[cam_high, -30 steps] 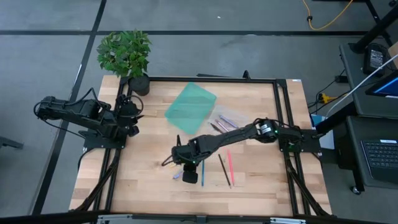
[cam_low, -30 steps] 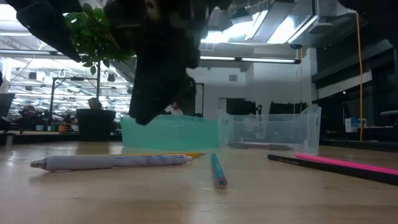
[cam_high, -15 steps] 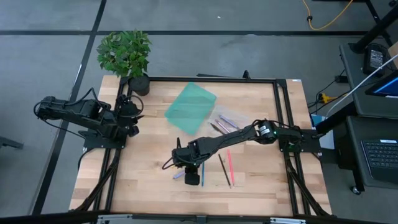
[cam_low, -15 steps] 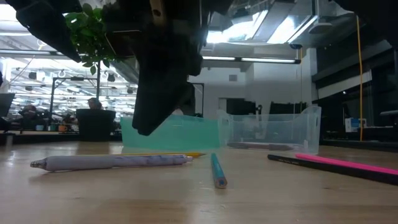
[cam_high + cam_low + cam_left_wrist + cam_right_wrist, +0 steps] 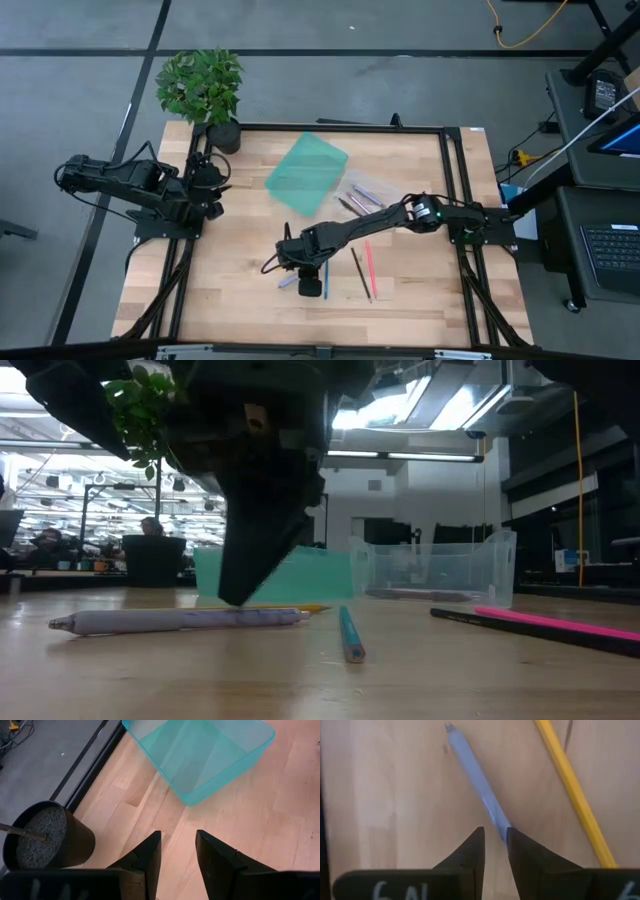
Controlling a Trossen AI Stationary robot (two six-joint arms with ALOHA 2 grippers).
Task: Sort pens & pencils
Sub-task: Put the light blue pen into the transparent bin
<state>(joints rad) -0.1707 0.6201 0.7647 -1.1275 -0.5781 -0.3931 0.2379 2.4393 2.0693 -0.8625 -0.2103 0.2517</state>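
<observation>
My right gripper [image 5: 494,847] hangs low over the tabletop [image 5: 240,260], its fingers [image 5: 470,851] narrowly parted and straddling the lavender pen [image 5: 477,785] without yet pinching it; the stick lies flat on the wood, running away from my fingertips. Just beside it lies a yellow pencil [image 5: 572,795], also flat. In the low view the lavender stick [image 5: 180,620] rests in front of the teal bin [image 5: 275,575] and the clear bin [image 5: 435,570], with a blue pencil [image 5: 350,635] near it and a black pencil [image 5: 530,630] and a pink pencil [image 5: 560,620] off to the side.

My left gripper [image 5: 177,852] waits at the far left of the tabletop near the potted plant [image 5: 203,88], fingers spread and holding nothing.

I judge the sorting to be at an early or middle stage: the teal bin looks empty from above, a few sticks seem to lie in or at the clear bin [image 5: 365,192], though I cannot tell which, and at least five sticks are loose on the wood. Left to do: close on the lavender pen, carry it to a bin, then clear the rest
</observation>
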